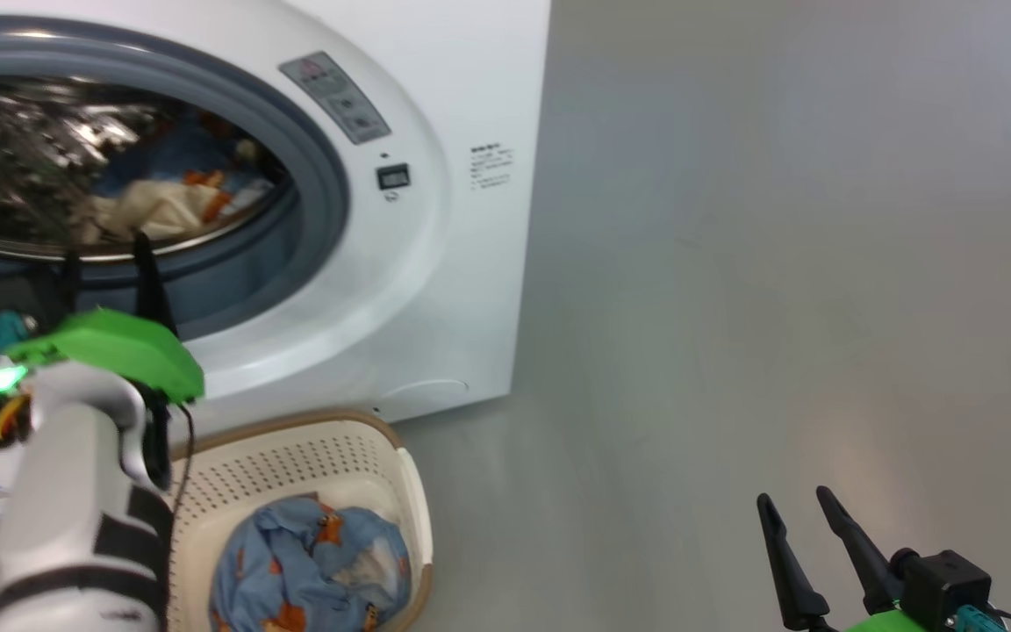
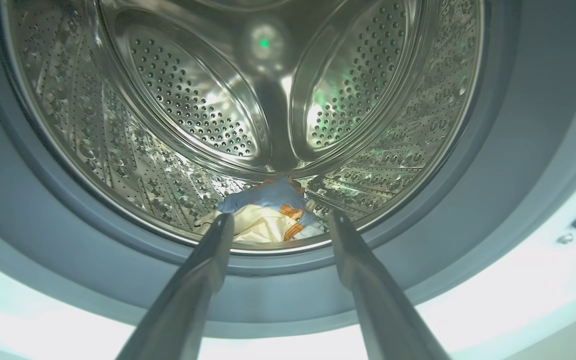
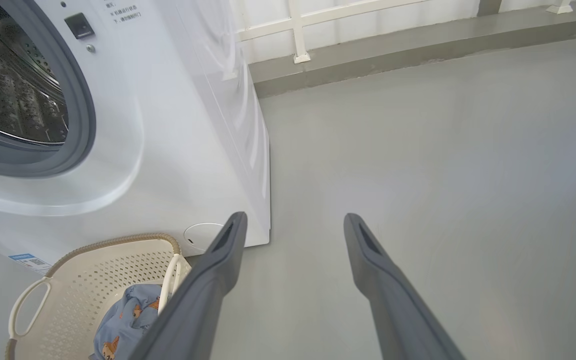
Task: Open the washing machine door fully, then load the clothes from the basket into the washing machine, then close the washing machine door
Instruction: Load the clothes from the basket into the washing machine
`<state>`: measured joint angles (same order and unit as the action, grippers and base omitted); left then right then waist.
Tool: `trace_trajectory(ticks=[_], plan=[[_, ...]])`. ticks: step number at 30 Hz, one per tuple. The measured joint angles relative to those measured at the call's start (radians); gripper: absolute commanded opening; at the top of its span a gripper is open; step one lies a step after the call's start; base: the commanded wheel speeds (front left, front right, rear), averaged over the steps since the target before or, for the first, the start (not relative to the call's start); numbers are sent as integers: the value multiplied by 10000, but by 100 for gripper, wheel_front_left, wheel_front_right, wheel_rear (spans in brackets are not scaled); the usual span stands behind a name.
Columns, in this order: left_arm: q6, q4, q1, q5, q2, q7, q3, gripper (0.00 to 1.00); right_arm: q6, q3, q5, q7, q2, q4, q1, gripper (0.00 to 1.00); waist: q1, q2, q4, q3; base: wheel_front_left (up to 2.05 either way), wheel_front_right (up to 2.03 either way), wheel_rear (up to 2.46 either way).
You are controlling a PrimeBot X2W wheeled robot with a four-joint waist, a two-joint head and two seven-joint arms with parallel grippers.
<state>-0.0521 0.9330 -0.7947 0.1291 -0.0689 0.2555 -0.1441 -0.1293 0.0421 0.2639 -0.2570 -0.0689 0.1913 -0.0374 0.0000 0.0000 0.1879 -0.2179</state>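
Blue clothes (image 1: pixel 308 570) are lying in the basket (image 1: pixel 295 463) and washing machine (image 1: pixel 470 96) while left gripper (image 1: pixel 111 276) and right gripper (image 1: pixel 795 499) are gaping wide, empty.

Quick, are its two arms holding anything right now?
Left end effector: open, holding nothing.
Right end effector: open, holding nothing.

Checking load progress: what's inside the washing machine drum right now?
A cream cloth and a light blue piece with orange print lie at the drum's bottom front. Anything under that pile is covered.
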Motion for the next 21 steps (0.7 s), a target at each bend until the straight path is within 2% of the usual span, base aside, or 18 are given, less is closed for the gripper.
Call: trace_trajectory(ticks=[6, 11, 21], plan=[[-424, -1083, 1349, 121, 343, -2, 380, 100, 0, -265, -19, 0, -36, 6, -98, 100, 0, 0, -453, 591, 0, 0, 0], [-585, -1977, 2623, 249, 410, 0, 871, 100, 0, -341, -71, 0, -31, -4, -314, 100, 0, 0, -784, 1080, 0, 0, 0], [-487, -4328, 5708, 823, 445, -2, 1728, 100, 0, -581, -169, 0, 15, -88, -783, 100, 0, 0, -1178, 2014, 0, 0, 0]])
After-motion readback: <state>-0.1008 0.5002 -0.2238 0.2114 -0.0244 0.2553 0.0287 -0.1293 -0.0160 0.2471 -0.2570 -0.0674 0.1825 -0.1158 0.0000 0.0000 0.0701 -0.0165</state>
